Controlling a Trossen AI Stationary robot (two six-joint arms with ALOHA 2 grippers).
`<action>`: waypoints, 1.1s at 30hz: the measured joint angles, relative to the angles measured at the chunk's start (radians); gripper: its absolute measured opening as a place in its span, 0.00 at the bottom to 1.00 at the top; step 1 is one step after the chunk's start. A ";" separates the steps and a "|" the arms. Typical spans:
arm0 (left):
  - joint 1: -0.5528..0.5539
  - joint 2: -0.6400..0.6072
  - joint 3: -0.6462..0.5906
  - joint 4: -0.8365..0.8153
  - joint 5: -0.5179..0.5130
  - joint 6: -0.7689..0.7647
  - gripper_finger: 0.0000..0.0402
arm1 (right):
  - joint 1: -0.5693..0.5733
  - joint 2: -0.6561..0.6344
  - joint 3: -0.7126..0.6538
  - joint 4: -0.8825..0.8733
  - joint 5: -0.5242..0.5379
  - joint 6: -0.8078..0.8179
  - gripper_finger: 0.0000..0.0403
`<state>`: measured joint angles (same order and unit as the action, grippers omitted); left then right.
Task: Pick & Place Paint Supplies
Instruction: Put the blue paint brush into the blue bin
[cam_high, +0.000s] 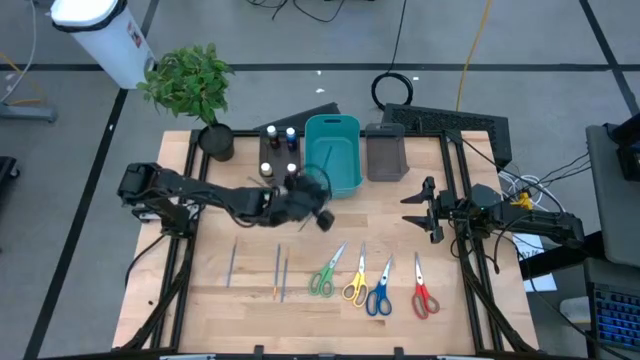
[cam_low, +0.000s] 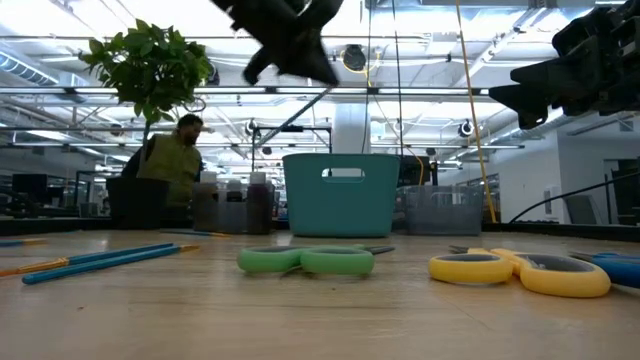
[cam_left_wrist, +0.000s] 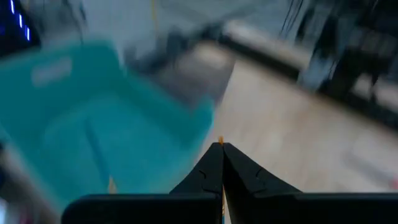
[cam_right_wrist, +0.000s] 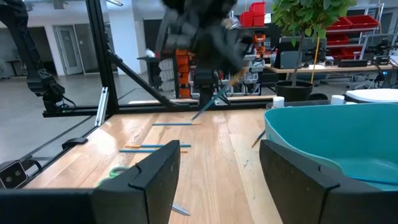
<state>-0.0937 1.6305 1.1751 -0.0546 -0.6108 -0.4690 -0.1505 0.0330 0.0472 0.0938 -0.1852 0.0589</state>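
One thin brush (cam_right_wrist: 208, 107) is pinched in the closed left gripper (cam_high: 318, 203) beside the teal bin (cam_high: 334, 150) — a slip or tilt could drop it outside the rim — while the right gripper (cam_high: 425, 210) is held half open, empty.

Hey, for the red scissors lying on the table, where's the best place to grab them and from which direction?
Grip the red scissors from straight above, probably across the closed blades just above the handles. They lie flat on the table, blades pointing toward the bins, handles toward the near edge. The blades look narrow enough to fit between open fingers; the looped handles are wider. The right gripper, open, is the closer one.
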 joint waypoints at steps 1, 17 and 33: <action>0.015 0.000 0.000 0.063 -0.001 0.040 0.00 | 0.000 0.000 0.000 0.000 0.000 0.000 0.53; 0.302 0.037 -0.001 0.461 0.112 0.150 0.00 | 0.000 0.000 0.000 0.000 0.000 0.000 0.53; 0.387 0.225 -0.002 0.493 0.184 0.093 0.01 | 0.000 0.000 0.000 0.000 0.000 0.000 0.53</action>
<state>0.2934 1.8560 1.1728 0.4384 -0.4271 -0.3761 -0.1505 0.0330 0.0475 0.0937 -0.1852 0.0589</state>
